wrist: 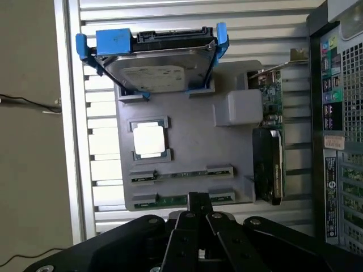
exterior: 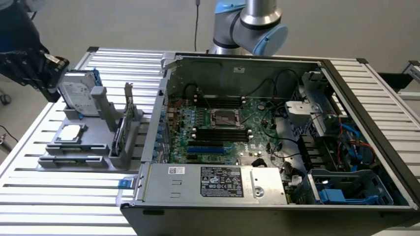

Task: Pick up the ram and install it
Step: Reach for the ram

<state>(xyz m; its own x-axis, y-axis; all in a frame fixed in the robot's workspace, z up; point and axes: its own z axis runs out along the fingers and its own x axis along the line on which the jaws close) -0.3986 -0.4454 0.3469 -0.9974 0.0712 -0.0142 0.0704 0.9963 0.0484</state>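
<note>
Wrist view: the gripper (wrist: 197, 198) is a black, angular metal linkage. Its two fingers are drawn together to one narrow tip, with nothing gripped between them. That tip lines up over the ram (wrist: 167, 200), a thin, flat, dark green stick lying on edge in a slot along the rim of a matte grey fixture tray (wrist: 198, 141). A second ram stick (wrist: 181, 174) lies parallel in the neighbouring slot, so there are two in all. The tray also carries one silver hard drive (wrist: 153, 73) held in blue plastic rails, one square silver processor chip (wrist: 148, 140) in a raised frame, and one green expansion card (wrist: 272, 96) with a metal bracket and a black cooler cover, standing on edge. The tray rests on a table of ribbed aluminium slats (wrist: 170, 17), just beside the perforated back of a computer case (wrist: 340, 113).

Exterior view: the gripper hangs high at the exterior view's left, near the upright hard drive and clear of the tray. The ram sits at the tray's near edge, well apart from the gripper. To the exterior view's right the case lies open, showing one green motherboard (exterior: 262, 118) with black and blue slots, and one grey power supply (exterior: 217, 182). The grey-and-blue robot arm (exterior: 253, 24) rises behind the case.
</note>
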